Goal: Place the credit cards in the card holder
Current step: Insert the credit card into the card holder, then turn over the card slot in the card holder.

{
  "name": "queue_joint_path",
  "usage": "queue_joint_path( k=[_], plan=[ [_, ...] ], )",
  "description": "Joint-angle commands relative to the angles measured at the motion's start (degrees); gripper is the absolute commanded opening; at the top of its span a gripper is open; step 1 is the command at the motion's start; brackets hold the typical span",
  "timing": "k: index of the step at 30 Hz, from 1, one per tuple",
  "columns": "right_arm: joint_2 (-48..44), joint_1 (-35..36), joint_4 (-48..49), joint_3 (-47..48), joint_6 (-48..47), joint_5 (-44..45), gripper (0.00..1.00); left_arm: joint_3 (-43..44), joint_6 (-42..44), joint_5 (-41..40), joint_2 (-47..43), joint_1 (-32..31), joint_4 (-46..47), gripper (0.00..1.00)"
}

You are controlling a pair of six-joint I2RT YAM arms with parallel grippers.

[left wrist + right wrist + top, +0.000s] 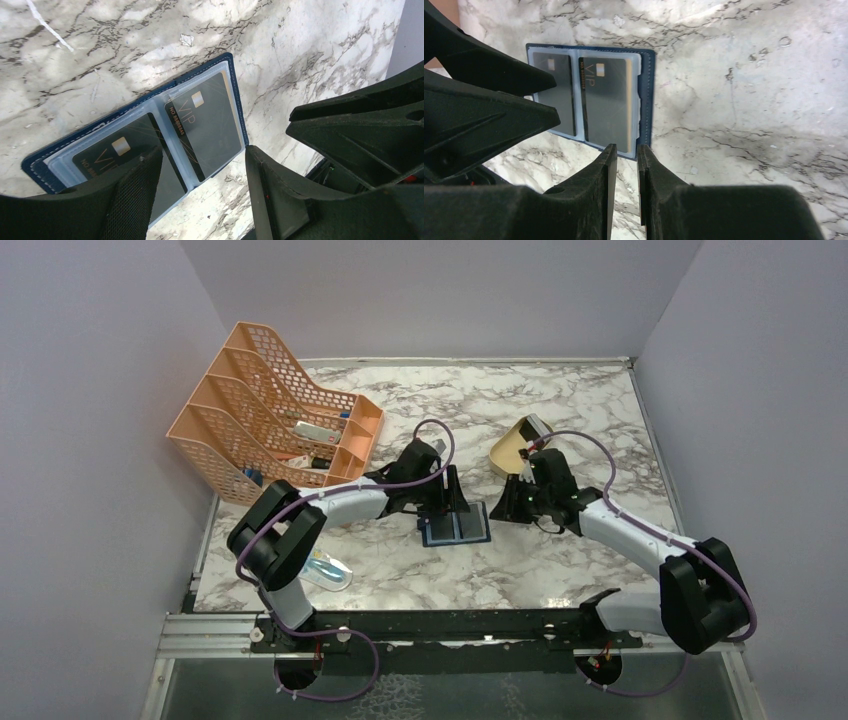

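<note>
Behind, we see the rack [270, 420] and tray [508, 452]; left gripper [200, 155] spread over open card holder [647, 90], right gripper [626, 150] barely parted, empty.

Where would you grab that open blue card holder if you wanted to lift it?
Probably by the card holder's navy outer border, coming in low from the side: it lies open and flat on the table, so from above there's nothing to pinch.
</note>
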Motion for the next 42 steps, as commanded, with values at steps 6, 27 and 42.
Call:
queue_joint_path(
  k=[6, 27, 42],
  plan=[
    [3.86, 5.21, 3.49, 3.81, 2.03, -1.46, 0.21, -2.18, 1.12, -2.12, -4.35, 1.16, -1.82, 0.66],
    [12.7, 6.97, 4.72, 1.37, 0.95, 2.3, 0.2, -3.78, 3.03, -6.61, -5.42, 2.4, -6.4, 0.67],
    [12.13, 6.98, 4.53, 0.61, 1.24, 2.61, 0.19, -3.7, 2.87, -6.62, -5.43, 2.49, -7.23, 0.67]
  ],
)
